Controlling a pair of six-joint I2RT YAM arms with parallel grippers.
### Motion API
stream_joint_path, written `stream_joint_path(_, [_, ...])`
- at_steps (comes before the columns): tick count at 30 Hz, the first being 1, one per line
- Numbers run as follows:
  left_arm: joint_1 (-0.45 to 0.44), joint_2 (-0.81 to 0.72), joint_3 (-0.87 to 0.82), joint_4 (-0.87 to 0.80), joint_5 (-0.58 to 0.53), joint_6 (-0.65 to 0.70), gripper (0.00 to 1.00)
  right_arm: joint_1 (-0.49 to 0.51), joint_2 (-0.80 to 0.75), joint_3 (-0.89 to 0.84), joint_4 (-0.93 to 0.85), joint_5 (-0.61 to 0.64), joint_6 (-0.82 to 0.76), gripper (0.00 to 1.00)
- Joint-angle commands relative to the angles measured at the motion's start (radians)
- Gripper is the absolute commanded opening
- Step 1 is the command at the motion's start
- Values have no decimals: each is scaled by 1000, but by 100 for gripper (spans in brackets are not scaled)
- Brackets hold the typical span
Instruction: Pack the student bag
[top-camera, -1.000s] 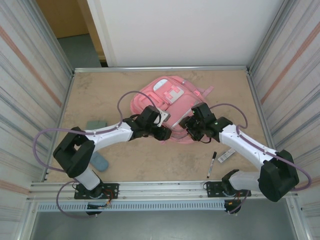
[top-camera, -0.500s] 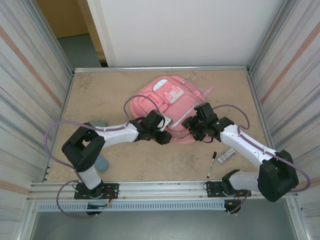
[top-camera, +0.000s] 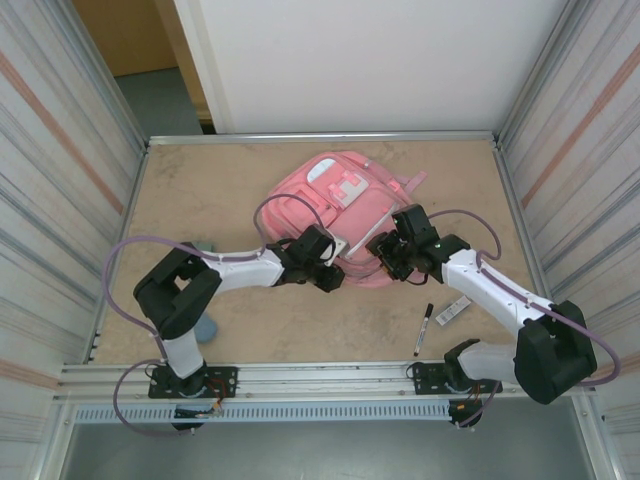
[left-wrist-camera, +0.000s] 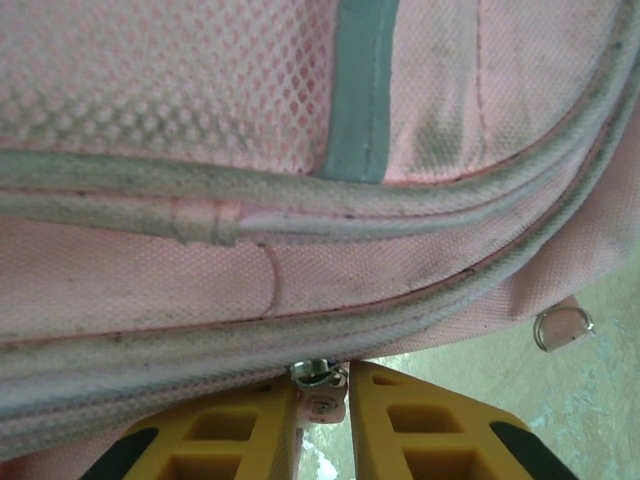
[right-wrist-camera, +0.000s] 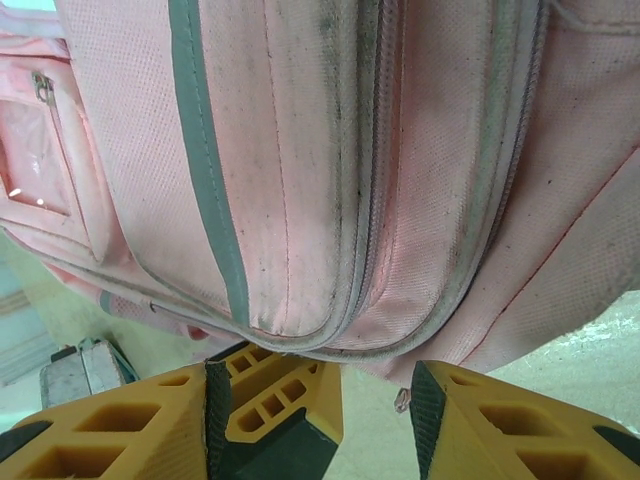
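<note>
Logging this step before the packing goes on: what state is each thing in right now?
student bag: lying flat, visible zips shut
left gripper: shut on the zip pull
zip pull: pinched between the fingers
right gripper: open, at the bag's edge
marker: lying flat, untouched

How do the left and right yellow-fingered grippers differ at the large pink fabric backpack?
The left gripper pinches a small metal zipper pull; the right gripper stands wide open, holding nothing. The left gripper meets the pink fabric backpack at its near-left edge, the right gripper at its near-right. Both have yellow fingers.
</note>
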Motion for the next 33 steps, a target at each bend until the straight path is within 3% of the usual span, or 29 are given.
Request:
stream_joint_path(1, [-9, 24, 8, 3, -4, -21, 28, -7, -3, 0, -17, -8, -26, 52])
stream_joint_path(5, [-15, 22, -15, 48, 6, -31, 33, -7, -26, -30, 0, 14, -22, 51])
stream_joint_path(12, [-17, 42, -12, 57, -6, -49, 11, -10, -32, -51, 0, 14, -21, 51])
stream_joint_path(18, [-18, -33, -15, 24, -39, -50, 0, -12, -34, -64, -12, 52, -22, 53])
stream_joint_path(25, [-10, -145, -36, 18, -16, -53, 0, -22, -31, -62, 3, 30, -10, 60])
stream_joint_path(33, [5, -159, -25, 49, 63, -71, 0, 15, -25, 4, 29, 81, -23, 55])
